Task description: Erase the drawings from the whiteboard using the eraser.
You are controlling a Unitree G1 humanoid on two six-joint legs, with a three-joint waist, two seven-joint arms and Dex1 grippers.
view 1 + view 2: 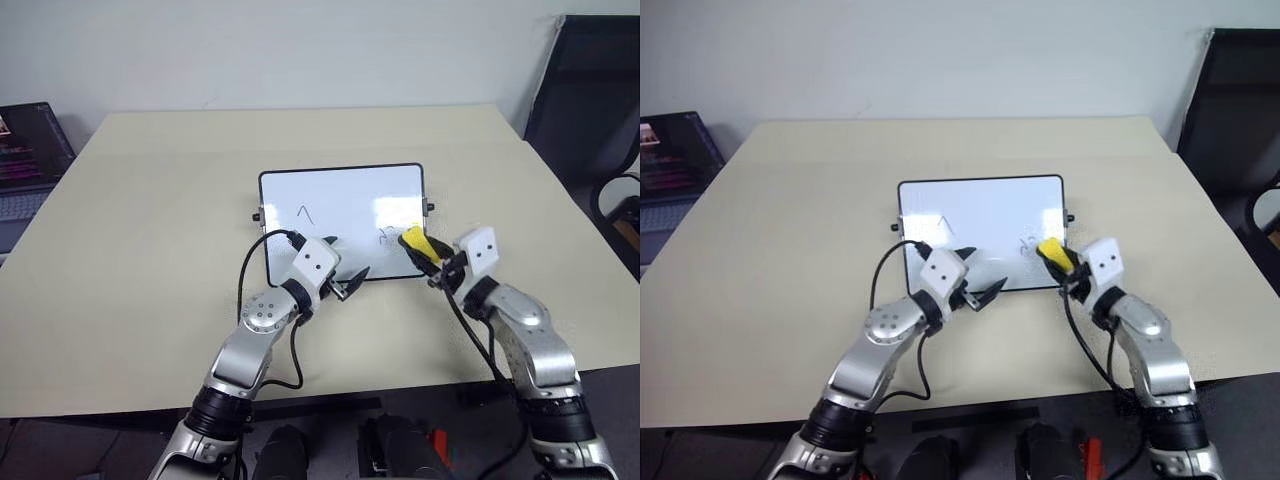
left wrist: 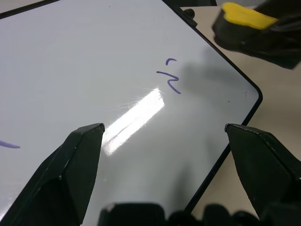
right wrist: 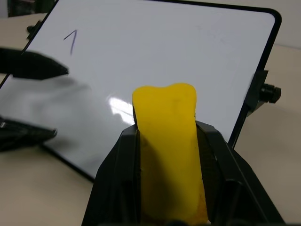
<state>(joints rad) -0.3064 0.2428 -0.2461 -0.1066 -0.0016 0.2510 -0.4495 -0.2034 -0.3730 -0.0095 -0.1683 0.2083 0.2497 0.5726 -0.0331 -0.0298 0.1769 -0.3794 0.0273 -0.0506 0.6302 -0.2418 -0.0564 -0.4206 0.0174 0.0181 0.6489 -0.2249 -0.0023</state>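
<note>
Yellow eraser [image 1: 417,243] clenched in right gripper [image 1: 432,268] at whiteboard [image 1: 340,195] edge; left gripper [image 1: 342,277] released, hovering; remaining drawings [image 1: 305,213] next, probably.

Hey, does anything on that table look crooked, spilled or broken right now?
Nothing stands out. The whiteboard stands propped up on the table, caret mark and small squiggle unerased. Right gripper holds the eraser; left gripper open.
</note>
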